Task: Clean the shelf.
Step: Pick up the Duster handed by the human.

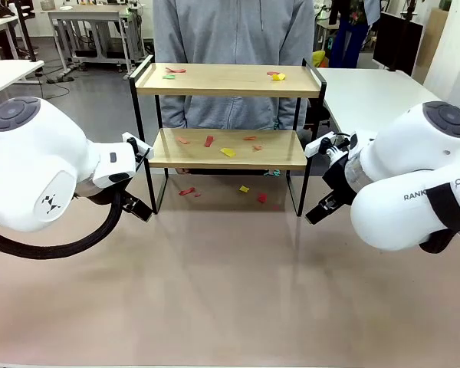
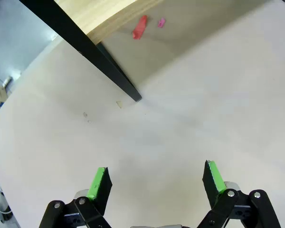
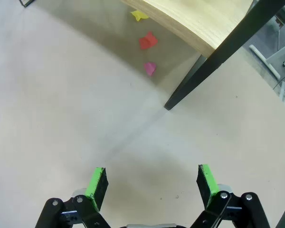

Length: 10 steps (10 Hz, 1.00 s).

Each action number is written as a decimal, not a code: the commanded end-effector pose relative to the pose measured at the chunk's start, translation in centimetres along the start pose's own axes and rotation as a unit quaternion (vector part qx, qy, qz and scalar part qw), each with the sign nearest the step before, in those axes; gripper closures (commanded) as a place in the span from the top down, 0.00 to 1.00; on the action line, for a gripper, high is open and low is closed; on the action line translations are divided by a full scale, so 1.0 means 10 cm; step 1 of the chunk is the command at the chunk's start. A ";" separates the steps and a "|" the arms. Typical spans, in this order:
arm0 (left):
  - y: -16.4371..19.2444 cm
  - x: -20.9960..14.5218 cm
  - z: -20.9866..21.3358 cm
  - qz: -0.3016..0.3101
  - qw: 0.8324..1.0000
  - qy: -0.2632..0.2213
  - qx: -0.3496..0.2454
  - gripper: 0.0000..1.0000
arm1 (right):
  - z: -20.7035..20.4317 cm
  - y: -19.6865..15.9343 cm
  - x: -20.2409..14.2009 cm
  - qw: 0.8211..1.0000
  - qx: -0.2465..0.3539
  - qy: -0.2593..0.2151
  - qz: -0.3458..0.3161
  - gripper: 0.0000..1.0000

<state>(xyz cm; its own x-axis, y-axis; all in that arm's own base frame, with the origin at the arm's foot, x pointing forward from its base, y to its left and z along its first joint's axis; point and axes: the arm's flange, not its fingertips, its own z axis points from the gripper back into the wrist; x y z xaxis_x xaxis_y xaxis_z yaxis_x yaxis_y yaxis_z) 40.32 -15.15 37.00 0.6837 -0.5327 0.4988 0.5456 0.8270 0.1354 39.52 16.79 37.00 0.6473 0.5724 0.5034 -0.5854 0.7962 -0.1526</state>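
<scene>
The shelf (image 1: 222, 80) stands at the worktop's (image 1: 230, 291) far middle, with coloured scraps (image 1: 228, 152) on both boards and beneath it. The left tool (image 2: 156, 173) and right tool (image 3: 152, 175) hover spread wide and empty, one near each front leg.

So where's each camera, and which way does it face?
Front: on the robot's side, facing the shelf and a person across the table; left arm and right arm show.
Left wrist: on that arm, looking past the open left pincer at a shelf leg.
Right wrist: likewise, past the open right pincer.
Shared: red scraps under the shelf.
</scene>
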 end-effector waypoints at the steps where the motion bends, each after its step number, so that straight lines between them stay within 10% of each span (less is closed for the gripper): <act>1: 0.00 0.00 0.00 0.000 1.000 0.000 0.000 1.00 | 0.00 0.00 0.00 1.000 0.000 0.000 0.000 1.00; 7: 0.58 0.39 0.82 -0.014 0.993 -0.005 -0.114 1.00 | 0.67 -1.01 0.31 0.995 0.064 -0.061 -0.051 1.00; 10: 1.14 0.27 1.16 -0.123 0.968 -0.026 -0.218 1.00 | 0.88 -1.78 0.08 0.976 0.159 -0.145 0.028 1.00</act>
<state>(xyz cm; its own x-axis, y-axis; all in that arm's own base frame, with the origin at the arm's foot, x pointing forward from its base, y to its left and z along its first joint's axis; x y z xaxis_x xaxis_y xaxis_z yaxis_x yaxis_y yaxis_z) 41.56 -7.21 50.03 0.5638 -0.6253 0.5395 0.7762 0.6245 -0.0874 43.99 3.99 48.96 0.5494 0.4631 0.6954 -0.6743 0.7372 0.0418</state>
